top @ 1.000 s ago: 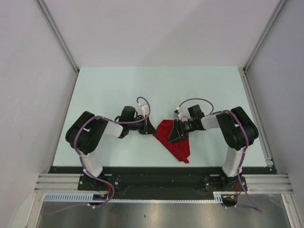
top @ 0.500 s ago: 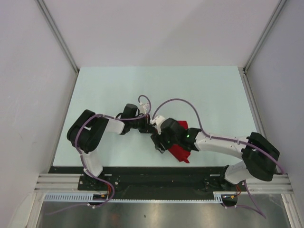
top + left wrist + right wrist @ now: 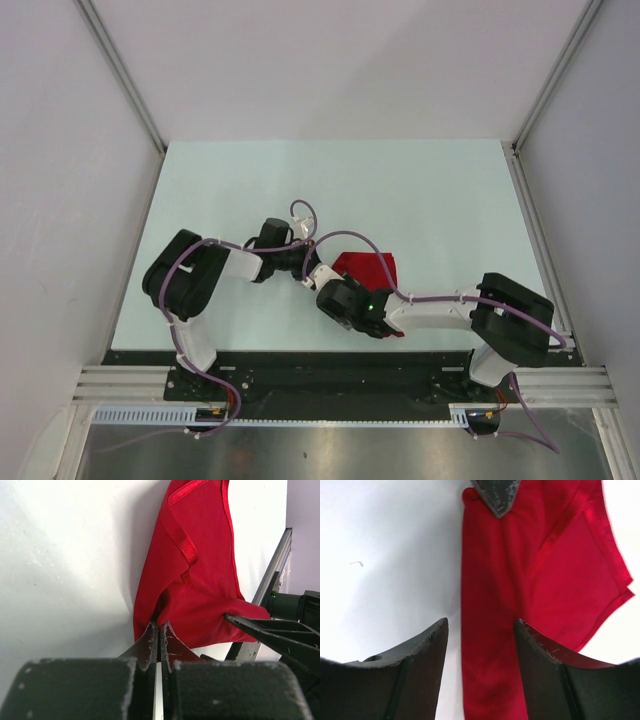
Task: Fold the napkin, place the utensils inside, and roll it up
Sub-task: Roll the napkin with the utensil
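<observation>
Two grippers meet at the napkin [image 3: 200, 580], which lies by the table's [image 3: 250, 180] near edge, just right of middle. Our left gripper [image 3: 158, 630] pinches its corner tight. Our right gripper [image 3: 480, 625] stands open astride a folded band whose long axis runs straight ahead toward the left gripper.

Far half of the desk [image 3: 330, 180] is wide open; left arm [image 3: 215, 272] and right arm [image 3: 440, 308] crowd the napkin [image 3: 368, 268] from left and front.
</observation>
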